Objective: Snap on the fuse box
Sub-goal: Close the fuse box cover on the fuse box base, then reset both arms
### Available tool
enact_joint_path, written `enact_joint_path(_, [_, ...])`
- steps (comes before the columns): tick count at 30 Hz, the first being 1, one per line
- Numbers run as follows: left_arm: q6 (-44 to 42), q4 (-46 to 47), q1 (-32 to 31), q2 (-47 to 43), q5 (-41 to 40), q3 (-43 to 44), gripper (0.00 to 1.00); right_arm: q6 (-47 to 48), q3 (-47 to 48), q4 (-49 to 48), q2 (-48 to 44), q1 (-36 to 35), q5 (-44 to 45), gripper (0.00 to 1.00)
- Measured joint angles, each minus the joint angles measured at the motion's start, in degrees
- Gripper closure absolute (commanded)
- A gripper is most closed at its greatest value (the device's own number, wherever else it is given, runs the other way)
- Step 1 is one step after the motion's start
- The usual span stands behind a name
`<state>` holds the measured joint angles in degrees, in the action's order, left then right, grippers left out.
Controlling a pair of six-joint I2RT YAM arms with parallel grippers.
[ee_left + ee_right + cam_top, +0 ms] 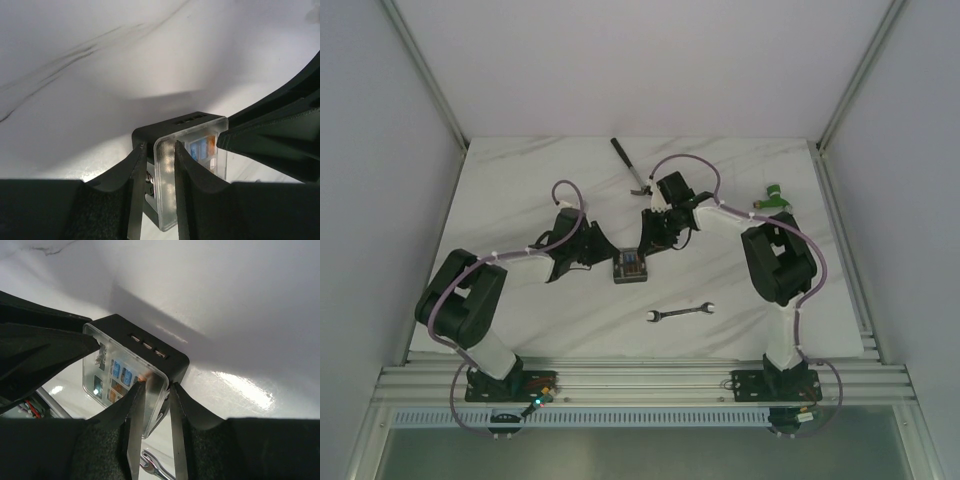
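The fuse box [630,267] is a small black square box with a clear lid over blue and orange fuses, lying mid-table. My left gripper [607,257] is at its left side and my right gripper [654,246] at its right side. In the left wrist view, my left gripper [160,192] is shut on the fuse box [167,127], one finger over the clear lid [167,175], the other on the black side. In the right wrist view, my right gripper [155,427] pinches the opposite edge of the fuse box [150,347] the same way.
A silver wrench [680,313] lies near the fuse box, toward the table's front, and shows in the right wrist view [152,467]. A dark-handled tool [630,165] lies at the back. A green object [776,197] sits at the right edge.
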<state>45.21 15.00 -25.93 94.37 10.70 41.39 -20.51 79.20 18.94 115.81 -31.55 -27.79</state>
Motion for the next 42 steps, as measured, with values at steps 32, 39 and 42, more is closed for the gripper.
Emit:
enact_joint_path(32, [-1.6,-17.49,1.33,-32.59,-34.64,-7.58,0.0,9.27,-32.09,-18.49,-37.66,11.39,41.16,0.0])
enact_joint_path(39, [-9.99,-5.25,13.18,-39.26,-46.05,-19.32,0.0,14.1,-55.1,-46.23,-44.7,20.63,53.16,0.0])
enact_joint_path(42, [-14.58,2.73,18.01,-38.75,-47.47,-24.63,0.0,15.72,-59.63,-57.11,-40.15,23.54,55.04,0.0])
